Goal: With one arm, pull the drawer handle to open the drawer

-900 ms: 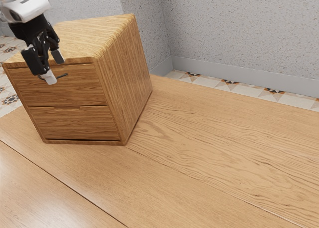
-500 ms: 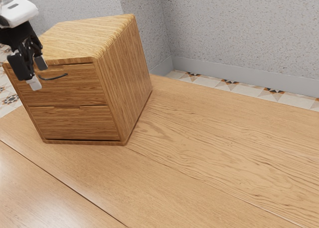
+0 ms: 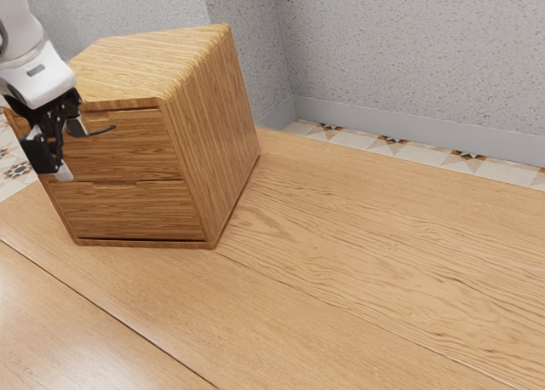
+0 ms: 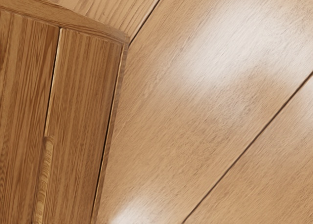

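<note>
Hovering at cabinet front edge, fingers spread beside drawer handle, broad table beyond

A broad wooden tabletop of pale oak grain filled most of the exterior view, with a thin dark seam running diagonally across its near part. In the wrist view the same tabletop showed soft bright reflections, and a seam cut across it. Behind the tabletop stood two speckled grey walls that met in a corner. A plain grey skirting board ran along the foot of the wall on the exterior view's right. Below it lay a strip of patterned floor tiles, and more such tiles showed at the exterior view's left edge.
</note>
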Action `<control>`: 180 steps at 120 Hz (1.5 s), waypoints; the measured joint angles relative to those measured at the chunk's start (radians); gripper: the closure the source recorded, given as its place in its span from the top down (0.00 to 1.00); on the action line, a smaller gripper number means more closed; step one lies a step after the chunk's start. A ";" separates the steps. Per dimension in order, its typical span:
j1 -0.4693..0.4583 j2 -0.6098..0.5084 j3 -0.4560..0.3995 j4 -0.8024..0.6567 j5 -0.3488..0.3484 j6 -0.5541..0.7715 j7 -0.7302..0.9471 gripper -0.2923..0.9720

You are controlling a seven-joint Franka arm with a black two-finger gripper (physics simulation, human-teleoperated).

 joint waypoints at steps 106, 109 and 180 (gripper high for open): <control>0.115 0.107 0.042 -0.030 -0.076 0.357 0.142 0.43; 0.115 0.107 0.042 -0.030 -0.078 0.362 0.147 0.42; 0.130 0.123 0.047 -0.053 -0.097 0.428 0.220 0.27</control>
